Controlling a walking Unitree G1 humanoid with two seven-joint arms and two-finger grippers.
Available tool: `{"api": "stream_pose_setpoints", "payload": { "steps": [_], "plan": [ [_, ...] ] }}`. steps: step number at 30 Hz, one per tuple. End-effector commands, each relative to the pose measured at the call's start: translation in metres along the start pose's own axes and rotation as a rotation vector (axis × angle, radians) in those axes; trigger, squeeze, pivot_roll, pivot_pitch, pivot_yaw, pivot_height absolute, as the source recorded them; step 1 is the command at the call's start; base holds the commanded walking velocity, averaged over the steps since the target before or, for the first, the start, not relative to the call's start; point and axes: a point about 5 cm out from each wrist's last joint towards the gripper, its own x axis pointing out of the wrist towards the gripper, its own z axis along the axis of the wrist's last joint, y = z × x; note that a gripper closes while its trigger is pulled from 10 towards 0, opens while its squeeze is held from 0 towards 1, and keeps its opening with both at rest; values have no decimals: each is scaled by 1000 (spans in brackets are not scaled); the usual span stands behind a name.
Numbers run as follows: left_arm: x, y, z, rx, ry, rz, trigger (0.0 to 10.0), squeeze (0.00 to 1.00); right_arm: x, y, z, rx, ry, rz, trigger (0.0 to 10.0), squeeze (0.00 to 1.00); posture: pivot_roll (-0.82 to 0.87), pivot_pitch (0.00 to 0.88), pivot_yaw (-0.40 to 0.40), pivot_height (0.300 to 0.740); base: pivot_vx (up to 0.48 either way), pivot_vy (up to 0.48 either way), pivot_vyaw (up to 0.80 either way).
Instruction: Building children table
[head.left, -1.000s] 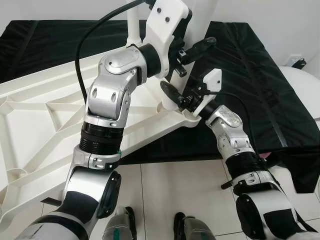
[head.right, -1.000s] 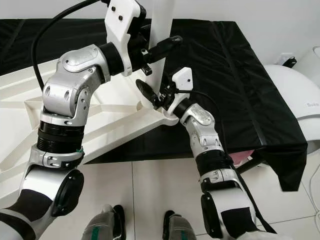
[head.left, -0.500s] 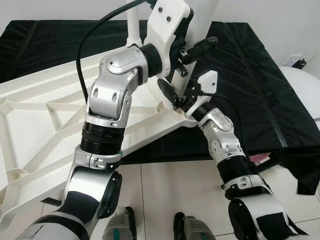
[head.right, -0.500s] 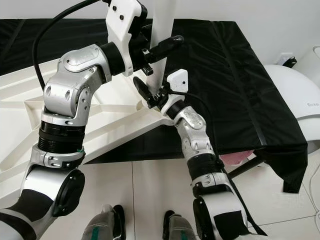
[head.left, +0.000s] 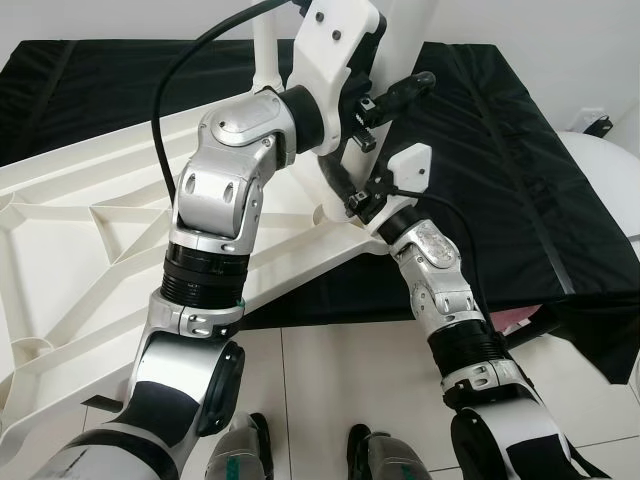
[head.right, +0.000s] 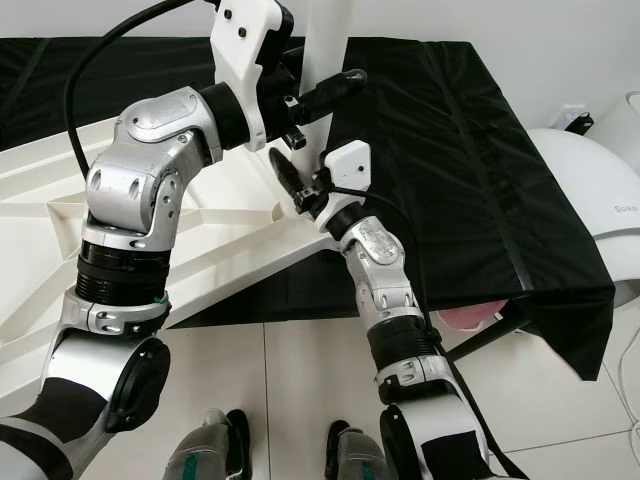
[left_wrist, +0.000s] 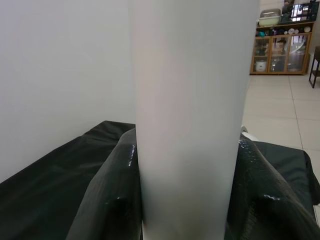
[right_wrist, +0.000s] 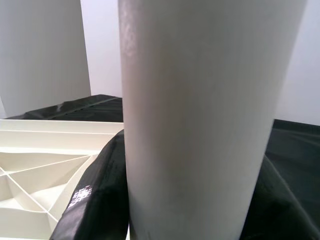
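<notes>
The white table top (head.left: 80, 230) lies upside down, ribs up, partly on a black-covered surface (head.right: 440, 150). A white table leg (head.right: 325, 30) stands upright in its near corner socket. My left gripper (head.right: 320, 80) is high on the leg and shut on it; one black finger (head.right: 335, 85) crosses the leg's front. In the left wrist view the leg (left_wrist: 190, 125) sits tight between the fingers. My right gripper (head.right: 310, 165) is lower, near the leg's base, shut on the leg, with a finger (head.right: 285, 175) to the leg's left. The leg (right_wrist: 200, 125) looms close in the right wrist view.
A second thin white post (head.left: 266, 55) rises behind my left arm. A rounded white appliance (head.right: 590, 170) stands to the right of the black cover. Tiled floor (head.right: 300, 370) lies below the table top's edge. A wooden cabinet (left_wrist: 280, 47) stands far off.
My right gripper has only turned a little; its fingers straddle the leg near the base. The left gripper and the leg have stayed put.
</notes>
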Motion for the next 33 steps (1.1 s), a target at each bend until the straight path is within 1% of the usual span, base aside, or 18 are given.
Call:
{"api": "stream_pose_setpoints", "payload": {
  "steps": [1, 16, 17, 19, 20, 21, 22, 23, 31, 32, 33],
  "plan": [
    [0, 6, 8, 17, -25, 135, 10000, 0, -3, -1, 0, 10, -3, -22, 10000, 0, -66, 163, -26, 740, 0, 0, 0],
    [1, 4, 9, 20, -29, 131, 10000, 0, -9, -1, -6, 20, 49, -60, 10000, 0, -64, 158, -30, 740, 0, 0, 0],
    [1, 4, 9, 20, -30, 129, 10000, 0, -9, -2, -6, 26, 53, -67, 3686, 0, -64, 153, -33, 740, 0, 0, 0],
    [1, 4, 9, 20, -30, 128, 10000, 0, -9, -3, -6, 31, 55, -71, 3686, 0, -64, 153, -33, 740, 0, 0, 0],
    [1, 4, 9, 21, -30, 128, 10000, 0, -9, -3, -6, 34, 56, -74, 0, 0, -64, 153, -33, 740, 0, 0, 0],
    [1, 3, 9, 20, -31, 125, 10000, 0, -9, -4, -5, 39, 57, -82, 0, 0, -65, 149, -33, 740, 0, 0, 0],
    [2, 3, 9, 21, -32, 124, 10000, 0, -8, -5, -5, 37, 59, -86, 1608, 0, -65, 149, -33, 740, 0, 0, 0],
    [2, 3, 9, 22, -33, 122, 10000, 0, -8, -6, -4, 33, 60, -89, 10000, 0, -65, 149, -33, 740, 0, 0, 0],
    [2, 4, 8, 16, -32, 125, 10000, 0, -8, -6, -4, 25, 63, -94, 10000, 0, -65, 142, -34, 740, 0, 0, 0],
    [2, 4, 8, 2, -34, 129, 10000, 1000, -8, -6, -3, 22, 64, -93, 10000, 0, -65, 142, -34, 740, 0, 0, 0],
    [2, 4, 7, -11, -35, 137, 10000, 1000, -7, -7, -3, 19, 62, -93, 10000, 0, -67, 142, -34, 740, 0, 0, 0]
  ]
}}
